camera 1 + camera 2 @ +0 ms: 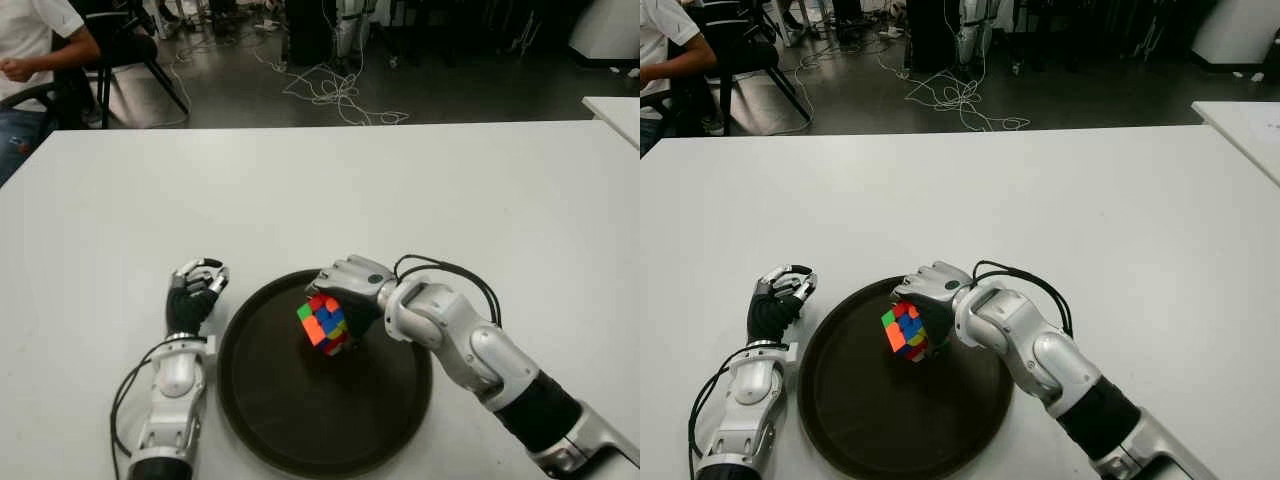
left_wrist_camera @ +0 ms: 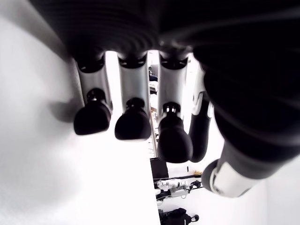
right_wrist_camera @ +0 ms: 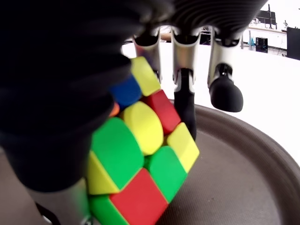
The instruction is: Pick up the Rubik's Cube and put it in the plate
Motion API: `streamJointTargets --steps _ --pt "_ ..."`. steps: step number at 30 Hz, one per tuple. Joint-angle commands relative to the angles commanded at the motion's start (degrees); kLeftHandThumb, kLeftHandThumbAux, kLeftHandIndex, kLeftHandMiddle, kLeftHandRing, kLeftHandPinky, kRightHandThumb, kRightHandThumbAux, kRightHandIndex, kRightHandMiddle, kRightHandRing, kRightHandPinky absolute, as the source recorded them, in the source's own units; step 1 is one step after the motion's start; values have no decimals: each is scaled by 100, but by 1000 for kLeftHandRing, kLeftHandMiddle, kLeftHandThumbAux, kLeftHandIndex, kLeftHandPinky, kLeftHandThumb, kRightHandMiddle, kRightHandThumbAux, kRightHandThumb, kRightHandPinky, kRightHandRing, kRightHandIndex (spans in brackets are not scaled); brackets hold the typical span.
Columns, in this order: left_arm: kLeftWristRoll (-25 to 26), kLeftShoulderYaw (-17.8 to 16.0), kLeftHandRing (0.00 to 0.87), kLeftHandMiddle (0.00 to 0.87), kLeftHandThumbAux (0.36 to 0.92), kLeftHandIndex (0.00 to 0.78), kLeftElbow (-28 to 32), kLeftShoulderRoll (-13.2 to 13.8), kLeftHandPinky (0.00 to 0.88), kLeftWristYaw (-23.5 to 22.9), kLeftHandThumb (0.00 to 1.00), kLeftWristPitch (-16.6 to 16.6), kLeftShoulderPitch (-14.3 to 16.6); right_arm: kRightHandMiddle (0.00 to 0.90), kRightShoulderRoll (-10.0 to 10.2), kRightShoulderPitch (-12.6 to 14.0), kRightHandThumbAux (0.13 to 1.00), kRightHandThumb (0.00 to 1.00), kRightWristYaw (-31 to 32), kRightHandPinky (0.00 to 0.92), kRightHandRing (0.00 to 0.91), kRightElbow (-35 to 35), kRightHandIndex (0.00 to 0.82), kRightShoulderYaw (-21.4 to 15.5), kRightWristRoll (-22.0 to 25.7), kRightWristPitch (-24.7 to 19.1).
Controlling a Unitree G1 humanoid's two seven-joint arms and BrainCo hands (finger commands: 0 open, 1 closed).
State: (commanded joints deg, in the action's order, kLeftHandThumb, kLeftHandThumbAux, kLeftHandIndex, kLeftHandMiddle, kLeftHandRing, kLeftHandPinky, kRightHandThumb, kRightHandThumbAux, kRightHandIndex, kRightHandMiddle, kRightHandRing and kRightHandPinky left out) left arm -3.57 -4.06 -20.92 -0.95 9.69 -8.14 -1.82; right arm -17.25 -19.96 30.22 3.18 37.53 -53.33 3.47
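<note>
Over dark round plate (image 1: 390,420), on white table (image 1: 420,190): right hand (image 1: 352,288) gripping Rubik's Cube (image 1: 323,323), fingers (image 3: 187,101) curled around it, cube tilted above plate's floor; contact with plate unclear. Left hand (image 1: 194,290) just beside plate's left rim, fingers (image 2: 133,123) curled, holding nothing. Seated person (image 1: 30,55) far left background.

Rubik's Cube (image 1: 323,323): multicoloured squares in green, orange, blue, red, yellow. Plate (image 1: 300,420): plain dark brown. Table (image 1: 400,190): plain white.
</note>
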Motion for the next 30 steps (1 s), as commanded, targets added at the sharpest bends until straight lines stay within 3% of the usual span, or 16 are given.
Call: streamJointTargets --steps 13,18,22,27,28,29,30 --pt "-9 -11 822 815 707 444 -14 -7 801 32 705 -4 22 820 3 25 903 0 -12 808 826 70 676 -45 138 44" --pt "-13 -20 822 812 707 444 -51 -12 802 64 705 0 35 818 198 257 897 0 -586 802 823 45 652 -244 329 30" --pt "6 -40 821 810 707 444 -75 -34 801 89 705 0 47 794 341 401 882 0 -1018 778 803 -38 593 -385 547 101" --pt "-6 -49 821 812 706 444 -97 -51 801 141 706 -27 55 740 451 467 860 0 -1107 754 771 -131 510 -526 1004 215" --pt "-22 -45 822 812 706 444 -108 -46 803 155 706 -55 56 721 482 468 854 0 -1040 743 761 -151 480 -577 1197 239" --pt "-33 -41 824 813 706 444 -115 -43 807 166 707 -74 57 619 503 468 838 0 -991 677 704 -167 359 -613 1337 258" --pt "-46 -34 825 813 705 444 -113 -38 808 173 707 -92 53 582 526 468 833 0 -907 653 684 -183 316 -650 1525 271"
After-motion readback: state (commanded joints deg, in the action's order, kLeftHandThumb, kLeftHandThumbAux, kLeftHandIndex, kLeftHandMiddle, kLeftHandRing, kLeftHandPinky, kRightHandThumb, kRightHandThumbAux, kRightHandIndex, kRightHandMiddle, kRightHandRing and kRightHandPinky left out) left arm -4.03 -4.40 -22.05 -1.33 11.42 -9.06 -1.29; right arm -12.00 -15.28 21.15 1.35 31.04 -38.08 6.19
